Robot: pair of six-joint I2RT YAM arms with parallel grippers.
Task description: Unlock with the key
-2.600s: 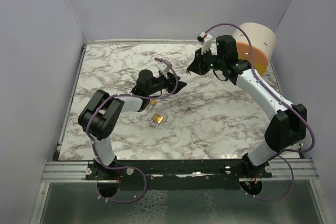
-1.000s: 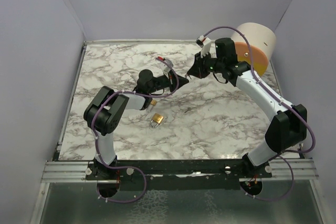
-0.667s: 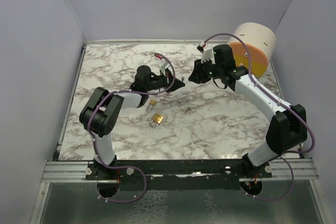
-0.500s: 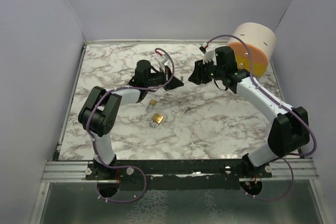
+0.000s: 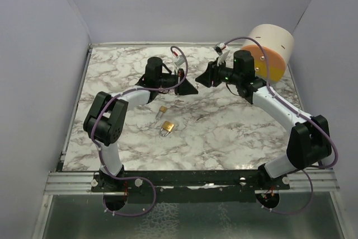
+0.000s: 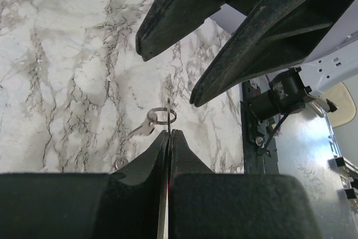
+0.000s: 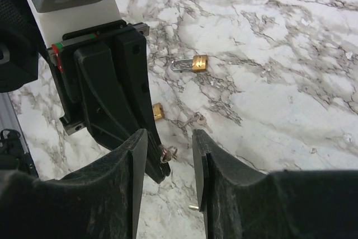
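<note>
Key [image 6: 168, 127]: held off the table, seen edge-on as a thin metal strip pinched at the tip of the left gripper, above the middle of the far half of the table.
Key ring [image 6: 175, 117]: carried on the key just beyond the left fingertips, left uncovered.
Left gripper [image 6: 168, 135]: fingers pressed together on the key; pointed across the table towards the right arm.
Right gripper [image 7: 169, 135]: fingers spread, with nothing gripped; the tip of the left gripper and the key ring are framed between them. No contact between the two grippers can be made out.
Second key [image 7: 196, 120]: laid flat on the marble, below the two grippers. In the left wrist view it is seen just beside the key ring; whether it touches the ring cannot be told.
Padlock [image 5: 166, 129]: brass, laid on its side on the marble, nearer the arm bases than the grippers and well apart from the held key. Whether the shackle is locked cannot be told.
Small brass piece [image 5: 163, 109]: set on the marble between the padlock and the left arm; a second, smaller padlock.
Table [image 5: 112, 71]: white marble pattern with grey veins.
Cylinder [image 5: 271, 40]: cream with an orange face, placed at the far right corner behind the right arm.
</note>
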